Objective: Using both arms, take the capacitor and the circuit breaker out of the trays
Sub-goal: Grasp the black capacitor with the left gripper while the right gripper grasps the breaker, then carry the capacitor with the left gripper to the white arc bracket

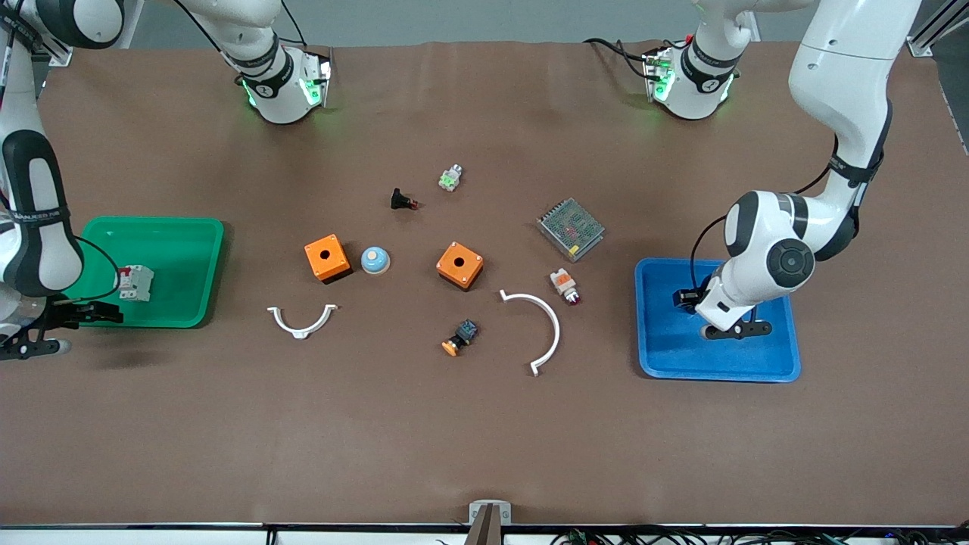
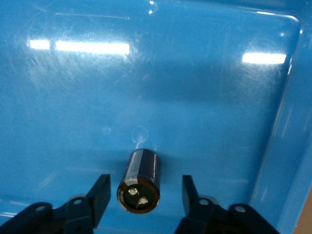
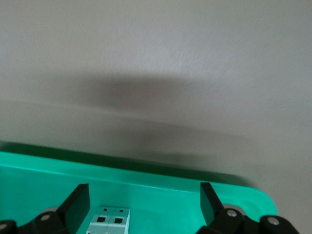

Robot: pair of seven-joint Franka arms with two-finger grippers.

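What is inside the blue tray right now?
The blue tray holds the capacitor, standing upright between the open jaws of the left gripper, untouched by either. In the front view the left arm covers the capacitor and part of the tray floor.

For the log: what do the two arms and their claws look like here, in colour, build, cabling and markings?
Both arms are glossy white with black joint bands and rounded segments; green lights glow at the bases. A black cable runs along each forearm. The right arm carries small white lettering on a black band, too small to read. The left claw and right claw are black, with two flat angular fingers and silver screws at the knuckles.
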